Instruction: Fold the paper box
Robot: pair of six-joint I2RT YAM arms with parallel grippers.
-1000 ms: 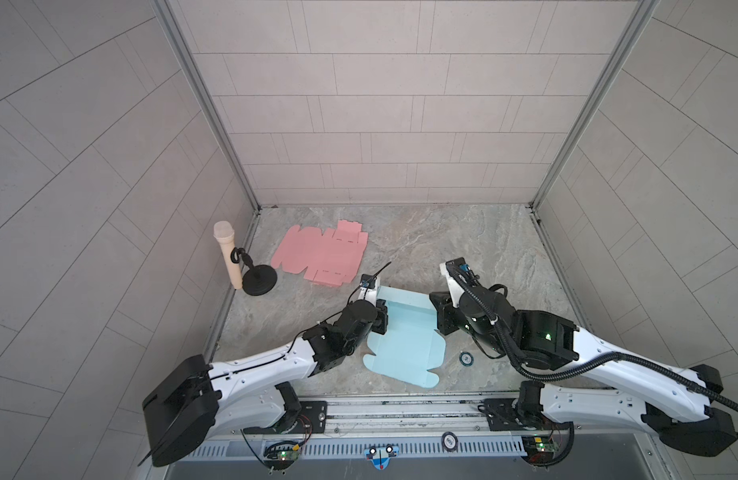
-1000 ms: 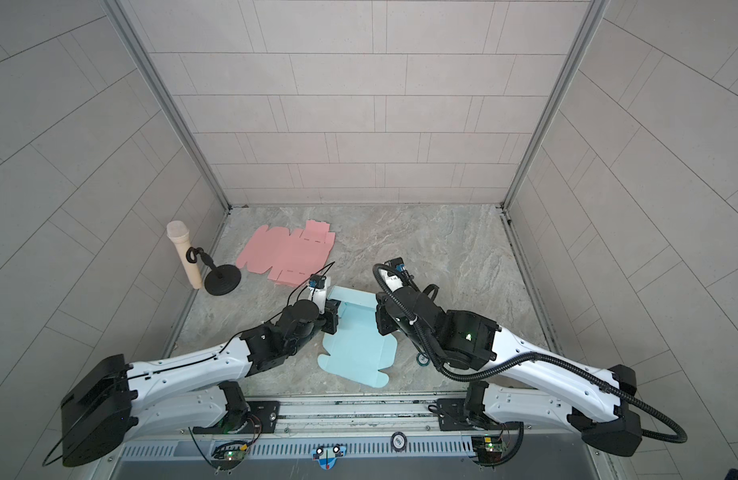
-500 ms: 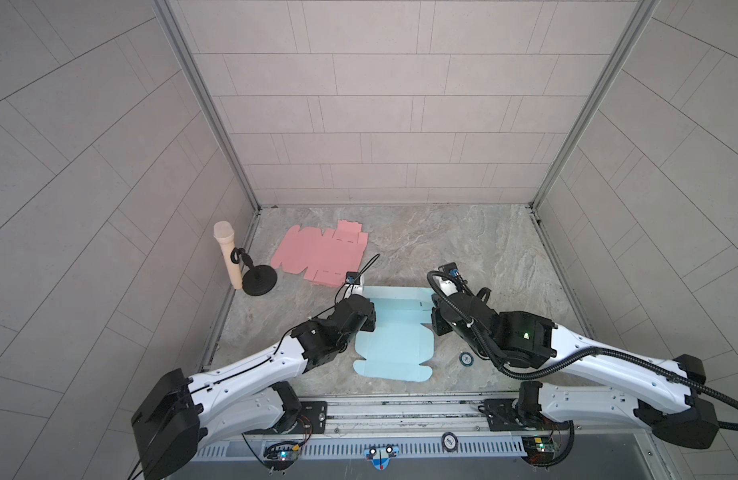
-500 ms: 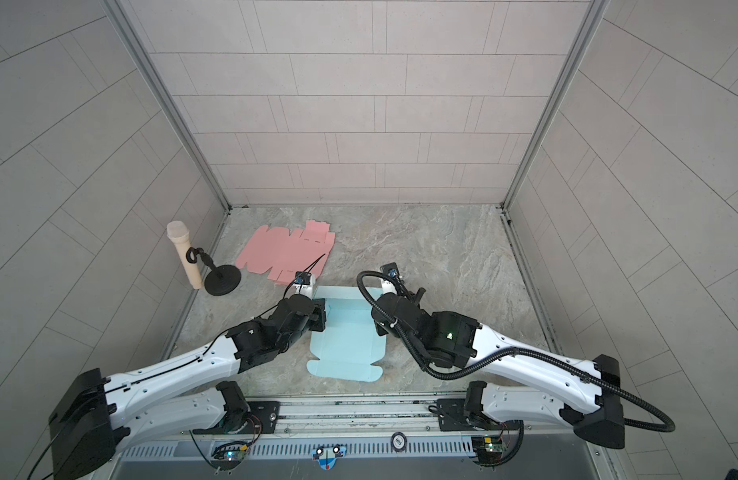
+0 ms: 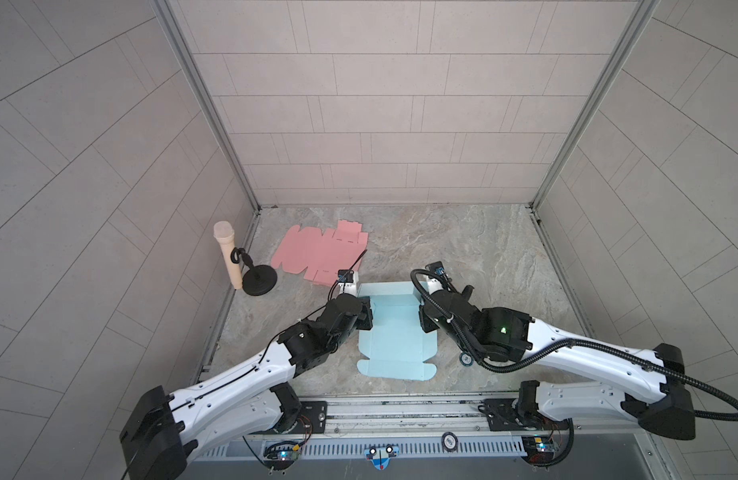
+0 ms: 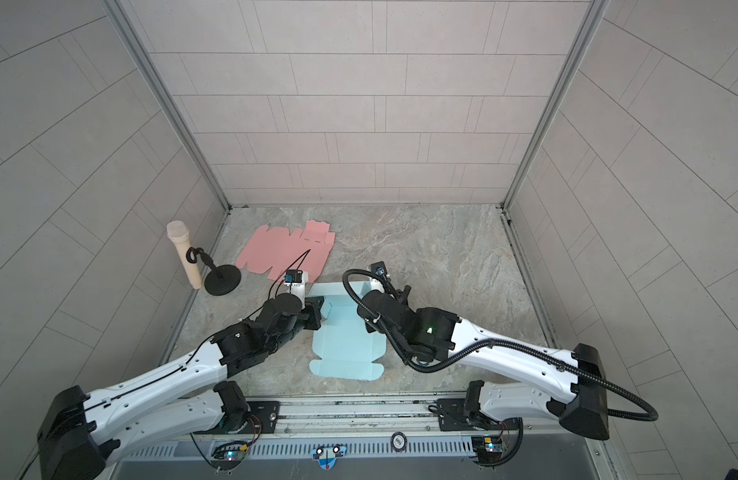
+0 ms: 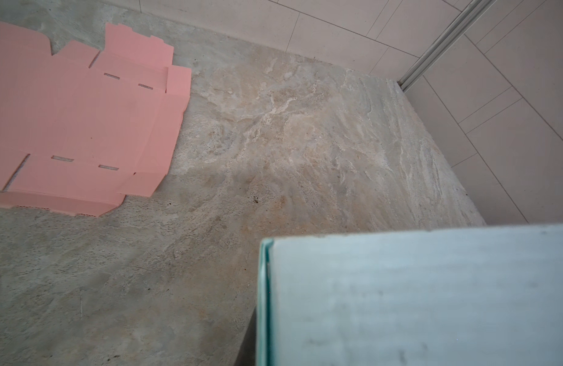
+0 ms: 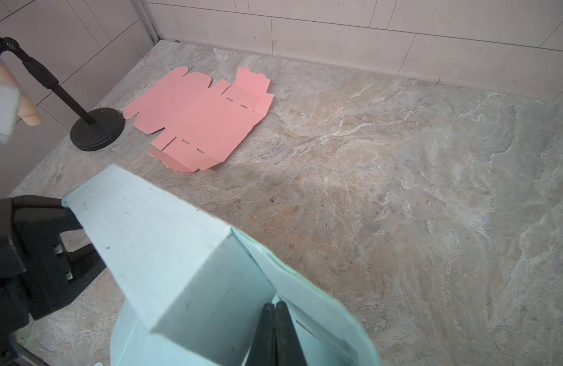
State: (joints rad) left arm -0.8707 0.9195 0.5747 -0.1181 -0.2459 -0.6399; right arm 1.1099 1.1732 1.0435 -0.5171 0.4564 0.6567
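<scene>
Box (image 5: pixel 394 332) edges — left pincer (image 5: pixel 369 316), right pincer (image 8: pixel 275 306) alongside — open floor (image 5: pixel 463 249) beyond.

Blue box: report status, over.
Left gripper shut on blue box, left wall. Right gripper shut by right wall, grip unclear. Far wall raised, near flaps flat. Pink blank apart, nothing obstructing.

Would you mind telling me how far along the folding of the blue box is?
Done: the blue box has its back wall upright. In hand: the left hand and right hand, both shut, are at its two sides. Left: the front flap lies flat on the table, and the pink blank is untouched.
</scene>
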